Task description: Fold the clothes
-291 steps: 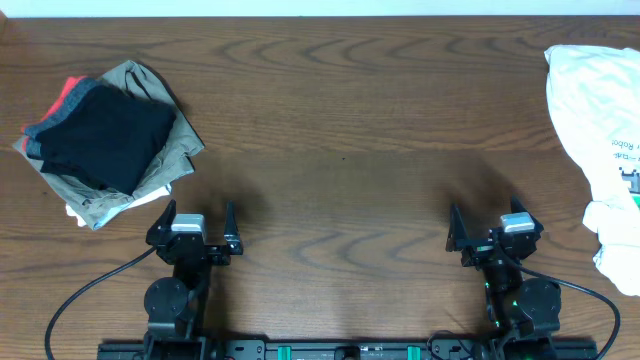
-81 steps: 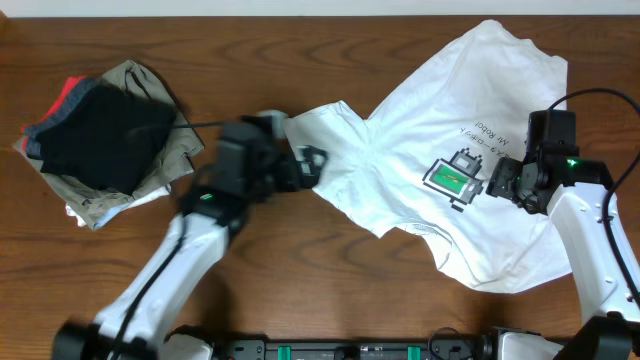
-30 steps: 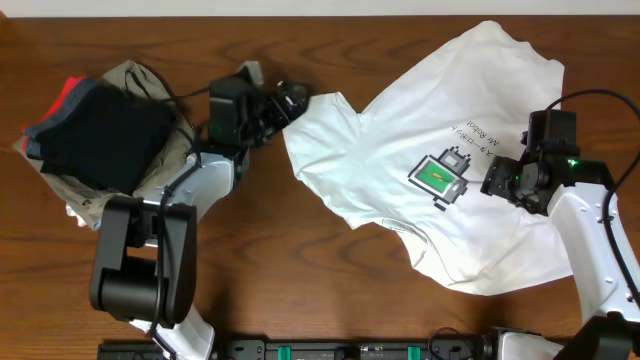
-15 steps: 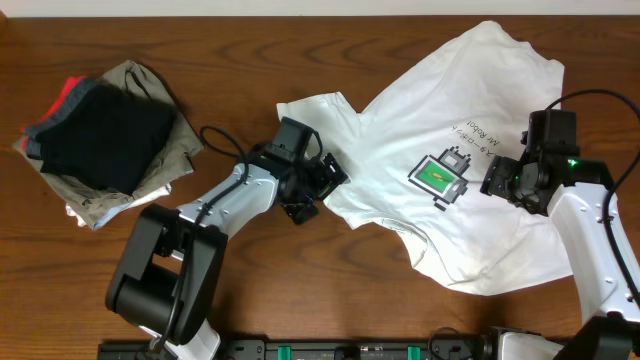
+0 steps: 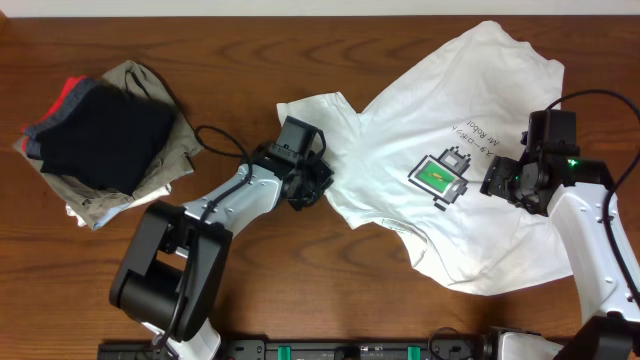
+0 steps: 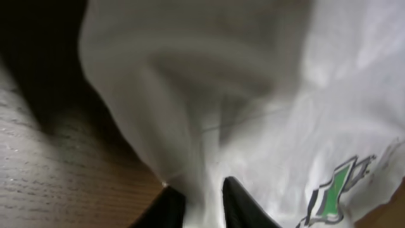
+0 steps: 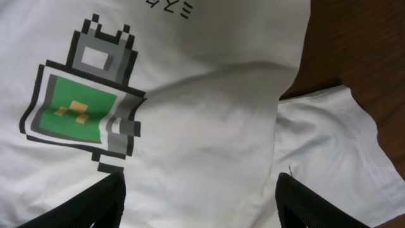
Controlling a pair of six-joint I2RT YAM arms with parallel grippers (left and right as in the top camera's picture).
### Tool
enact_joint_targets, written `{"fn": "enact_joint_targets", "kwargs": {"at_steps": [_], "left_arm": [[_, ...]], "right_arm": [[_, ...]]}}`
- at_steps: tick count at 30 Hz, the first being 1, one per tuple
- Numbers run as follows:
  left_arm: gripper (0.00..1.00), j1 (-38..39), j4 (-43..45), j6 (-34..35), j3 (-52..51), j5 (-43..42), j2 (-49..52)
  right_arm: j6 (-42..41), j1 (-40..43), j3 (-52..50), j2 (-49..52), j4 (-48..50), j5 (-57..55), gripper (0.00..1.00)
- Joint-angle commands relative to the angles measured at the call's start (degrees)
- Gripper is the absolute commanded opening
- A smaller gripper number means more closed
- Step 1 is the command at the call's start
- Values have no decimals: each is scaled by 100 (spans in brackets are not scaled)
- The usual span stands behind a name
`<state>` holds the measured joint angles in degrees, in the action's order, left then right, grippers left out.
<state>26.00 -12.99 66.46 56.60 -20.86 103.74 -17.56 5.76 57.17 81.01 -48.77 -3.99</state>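
The white T-shirt [image 5: 480,110] lies spread and wrinkled across the right half of the bench [image 5: 350,300], chest side up, with its green and black pixel-robot print [image 5: 440,177] near the middle of the cloth and a line of small lettering [image 5: 472,133] just above it. Over at the shirt's left edge, the left pincer [image 5: 312,185] sits right by the sleeve [image 5: 315,112]. From its wrist camera, look at that: the two dark fingertips [image 6: 243,204] are drawn close on a raised ridge of the white T-shirt [image 6: 253,95], pinching the fold between them, the bench [image 6: 50,177] showing at lower left and a sliver of the print [image 6: 332,190] at lower right. Now the right side: the right pincer [image 5: 497,180] hovers over the shirt just right of the print, and its wrist view shows the jaws spread wide, one finger [image 7: 104,202] at each bottom corner, gripping nothing, the print [image 7: 82,117] sharp at upper left and the other sleeve [image 7: 335,145] lying flat toward the bare bench [image 7: 354,44]. In the upper left of the overhead frame, well apart from the shirt, sits a pile of folded garments [image 5: 100,140], black on top, khaki beneath, red peeking out.
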Motion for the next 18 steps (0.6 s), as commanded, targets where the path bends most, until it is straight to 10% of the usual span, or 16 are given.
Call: {"fn": "enact_joint_targets", "kwargs": {"at_steps": [1,18], "left_arm": [[6,4,28,-79,-13,122,72],[6,-1827,955,-2468,1014,979,37]], "right_arm": [[4,24,31,-28,-7,17,74],[2,24,31,-28,-13,20,74]]}}
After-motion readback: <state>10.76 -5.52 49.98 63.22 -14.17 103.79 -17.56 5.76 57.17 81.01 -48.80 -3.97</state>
